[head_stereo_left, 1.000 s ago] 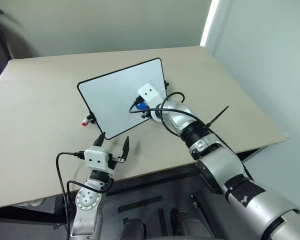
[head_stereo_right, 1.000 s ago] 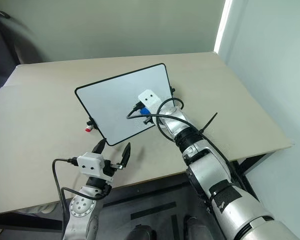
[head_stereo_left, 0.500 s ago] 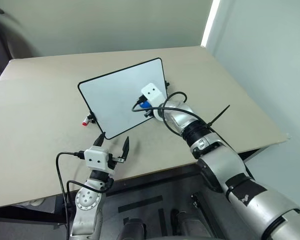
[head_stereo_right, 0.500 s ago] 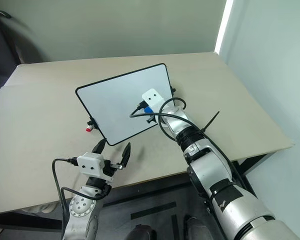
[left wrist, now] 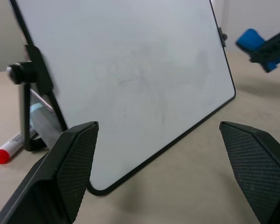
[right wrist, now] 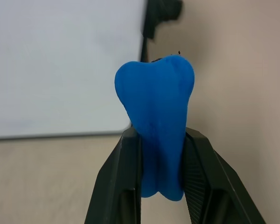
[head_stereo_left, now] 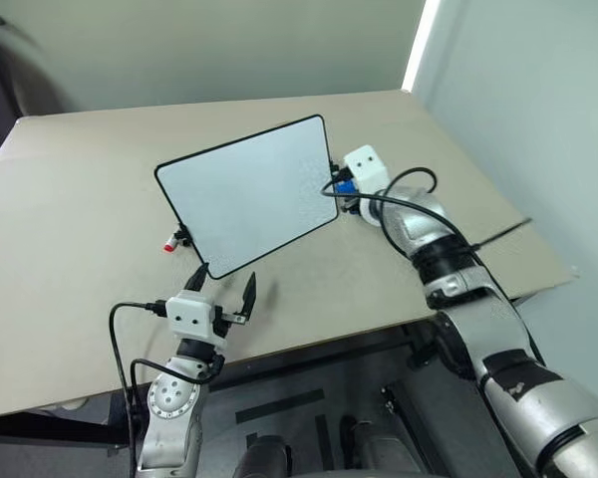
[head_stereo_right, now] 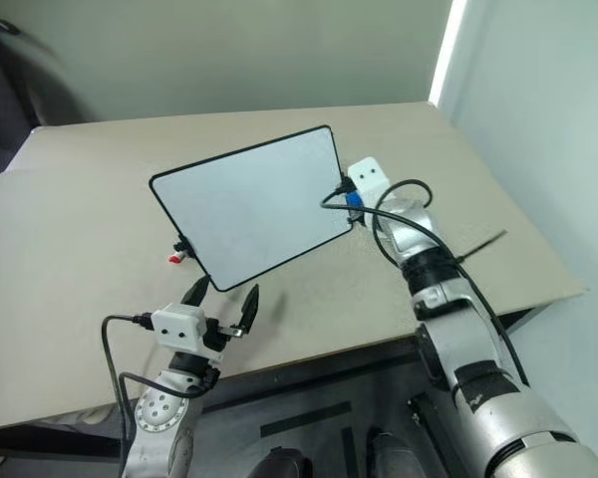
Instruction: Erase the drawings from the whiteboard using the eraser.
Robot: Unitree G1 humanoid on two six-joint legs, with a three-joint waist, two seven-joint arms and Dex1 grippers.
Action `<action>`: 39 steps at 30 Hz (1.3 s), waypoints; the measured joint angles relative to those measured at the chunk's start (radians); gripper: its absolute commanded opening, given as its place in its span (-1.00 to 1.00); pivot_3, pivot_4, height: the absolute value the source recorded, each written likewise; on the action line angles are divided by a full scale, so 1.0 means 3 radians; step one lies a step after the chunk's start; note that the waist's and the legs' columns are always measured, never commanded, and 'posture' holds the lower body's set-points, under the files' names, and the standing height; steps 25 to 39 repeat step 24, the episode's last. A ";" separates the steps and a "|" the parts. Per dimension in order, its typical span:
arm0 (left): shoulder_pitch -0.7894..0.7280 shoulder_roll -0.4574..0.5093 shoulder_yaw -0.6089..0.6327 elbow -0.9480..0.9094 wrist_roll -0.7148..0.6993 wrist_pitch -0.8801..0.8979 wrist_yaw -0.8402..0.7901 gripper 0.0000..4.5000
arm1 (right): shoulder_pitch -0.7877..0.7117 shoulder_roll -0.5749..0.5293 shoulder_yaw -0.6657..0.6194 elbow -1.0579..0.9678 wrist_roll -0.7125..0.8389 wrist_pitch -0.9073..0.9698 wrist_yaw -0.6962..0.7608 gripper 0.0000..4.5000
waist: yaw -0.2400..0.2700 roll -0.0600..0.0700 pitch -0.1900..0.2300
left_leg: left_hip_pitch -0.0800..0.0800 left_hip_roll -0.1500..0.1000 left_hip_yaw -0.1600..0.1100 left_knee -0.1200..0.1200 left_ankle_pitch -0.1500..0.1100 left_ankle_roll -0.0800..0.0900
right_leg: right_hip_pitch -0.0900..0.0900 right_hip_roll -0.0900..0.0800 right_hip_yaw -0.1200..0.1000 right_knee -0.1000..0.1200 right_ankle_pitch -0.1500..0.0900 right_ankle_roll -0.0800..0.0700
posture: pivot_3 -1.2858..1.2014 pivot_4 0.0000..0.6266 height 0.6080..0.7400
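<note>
The whiteboard (head_stereo_left: 247,191) stands tilted on the tan table, black-framed. Its face looks blank white with faint smears, and no drawings are on it. My right gripper (head_stereo_left: 342,187) hovers just past the board's right edge, shut on the blue eraser (right wrist: 154,93). The eraser sticks out beyond the black fingers (right wrist: 123,177) and also appears in the left wrist view as a blue block (left wrist: 249,39) beside the board's corner. My left gripper (head_stereo_left: 225,283) waits open near the table's front edge, pointing at the board's lower corner (left wrist: 100,189) with nothing between its fingers.
A red-capped marker (head_stereo_left: 169,244) lies on the table by the board's left stand foot (left wrist: 25,107). The table's front edge (head_stereo_left: 309,334) runs close behind my left gripper. A wall rises right of the table.
My right gripper carried the eraser rightward off the board's face to just beyond its right edge. The left gripper stayed in place.
</note>
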 measured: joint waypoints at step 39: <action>-0.0167 0.0041 0.0044 0.0131 -0.0006 -0.0008 -0.0074 1.00 | 0.1533 -0.0110 -0.0549 -0.1978 0.0495 0.0016 -0.0086 0.51 | 0.0002 0.0002 0.0001 | 0.0004 -0.0005 0.0002 0.0033 0.0000 0.0052 | 0.0008 0.0000 0.0010 -0.0007 0.0004 0.0027 | 0.03 -0.52 1.00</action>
